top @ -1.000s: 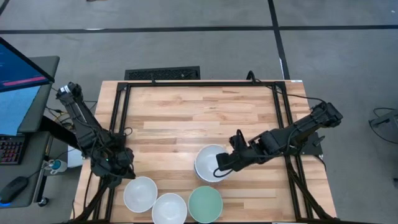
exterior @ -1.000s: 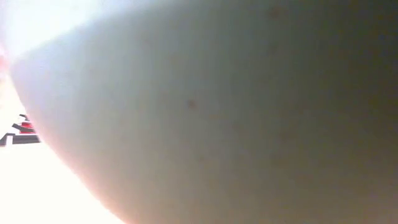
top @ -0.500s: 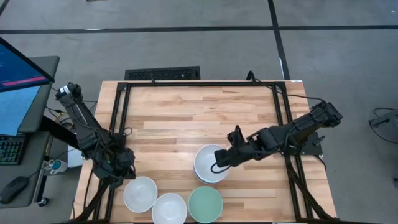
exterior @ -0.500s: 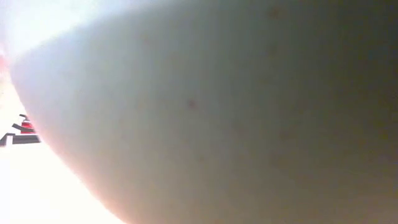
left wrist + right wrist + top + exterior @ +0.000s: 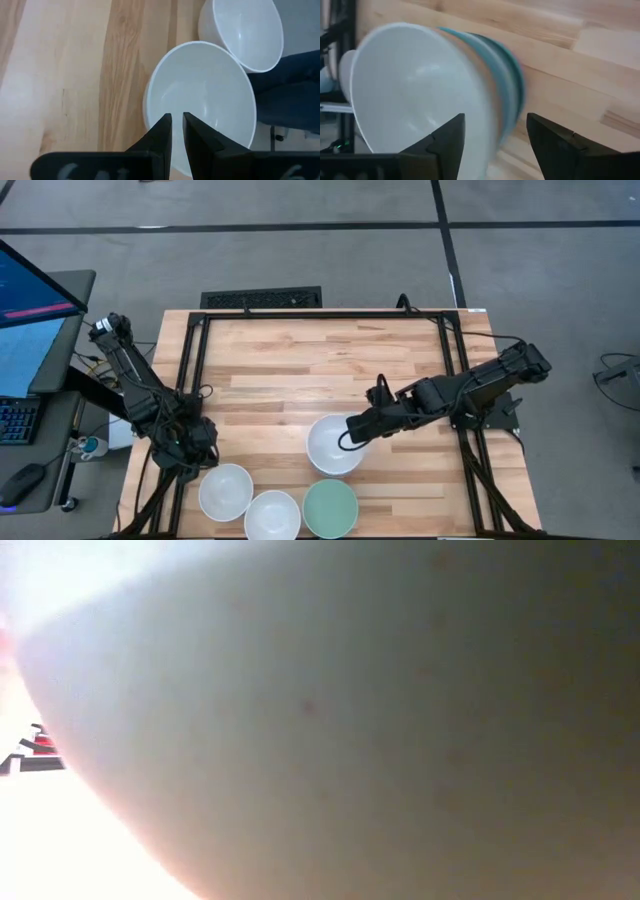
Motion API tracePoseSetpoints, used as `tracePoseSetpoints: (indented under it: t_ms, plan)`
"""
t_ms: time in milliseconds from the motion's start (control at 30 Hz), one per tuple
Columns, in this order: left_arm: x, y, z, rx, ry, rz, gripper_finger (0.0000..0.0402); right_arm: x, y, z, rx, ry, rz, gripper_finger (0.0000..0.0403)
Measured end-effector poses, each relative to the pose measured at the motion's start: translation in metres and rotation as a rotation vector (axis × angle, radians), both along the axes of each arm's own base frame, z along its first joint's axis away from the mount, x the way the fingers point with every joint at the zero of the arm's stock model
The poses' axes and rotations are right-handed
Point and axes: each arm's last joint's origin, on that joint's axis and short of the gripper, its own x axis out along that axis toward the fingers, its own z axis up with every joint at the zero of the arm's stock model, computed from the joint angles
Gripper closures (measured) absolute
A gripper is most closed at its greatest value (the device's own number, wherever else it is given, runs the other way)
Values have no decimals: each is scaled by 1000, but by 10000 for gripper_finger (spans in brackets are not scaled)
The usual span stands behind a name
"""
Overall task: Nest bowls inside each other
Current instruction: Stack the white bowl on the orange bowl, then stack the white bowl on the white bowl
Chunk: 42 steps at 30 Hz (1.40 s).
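A stack of bowls [image 5: 330,448], white inside with orange and turquoise rims showing at its side [image 5: 505,90], stands right of the table's middle with my right gripper [image 5: 347,442] part open around its rim. Two white bowls [image 5: 224,491] [image 5: 272,514] and a mint green bowl [image 5: 330,507] rest on their bases in a row along the near edge. My left gripper [image 5: 195,465] hovers shut over the leftmost white bowl [image 5: 200,95], touching nothing; a second white bowl [image 5: 245,30] lies beyond it. My right gripper has the stack's wall at its right-hand rim [image 5: 492,135] between its fingers, one finger [image 5: 445,145] inside the white bowl and one [image 5: 560,145] outside. The fingers slant down from the table's right. The stack sits tilted; whether its base is on the table I cannot tell.
A white bowl [image 5: 320,740] right in front of the low camera fills that view. A black frame [image 5: 200,370] runs along the table's left, far and right edges. Bare wood [image 5: 300,370] lies across the far half of the table.
My right gripper has swung a little toward the table's far-left, and the stack has gone with it, shifting slightly to the left. The row of three bowls has stayed put.
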Motion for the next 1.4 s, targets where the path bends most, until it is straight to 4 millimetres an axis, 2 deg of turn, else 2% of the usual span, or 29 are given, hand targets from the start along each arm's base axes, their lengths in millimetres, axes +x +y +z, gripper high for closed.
tracePoseSetpoints:
  t_ms: [200, 367, 600, 800, 1033, 1200, 1400]
  plan:
    - [-1, 1, -1, 14, 9, 1, 365, 6, 2, 4, 9, -80, 24, 168]
    - [-1, 1, -1, 15, 10, 1, 365, 6, 0, 20, -29, -103, 38, 168]
    - [-3, 4, -4, 49, 39, 7, 365, -7, -8, 47, -148, -57, 7, 168]
    - [-2, 2, -7, 60, 64, 28, 360, -13, -9, 50, -178, -6, 16, 168]
    - [2, -8, -19, 76, 181, 21, 301, -21, -9, 50, -175, 39, 26, 168]
    - [10, -20, -25, 48, 188, 1, 251, -29, -13, 57, -190, 20, 15, 168]
    - [15, -28, -38, 104, 230, 8, 228, -35, -16, 61, -194, 19, 11, 168]
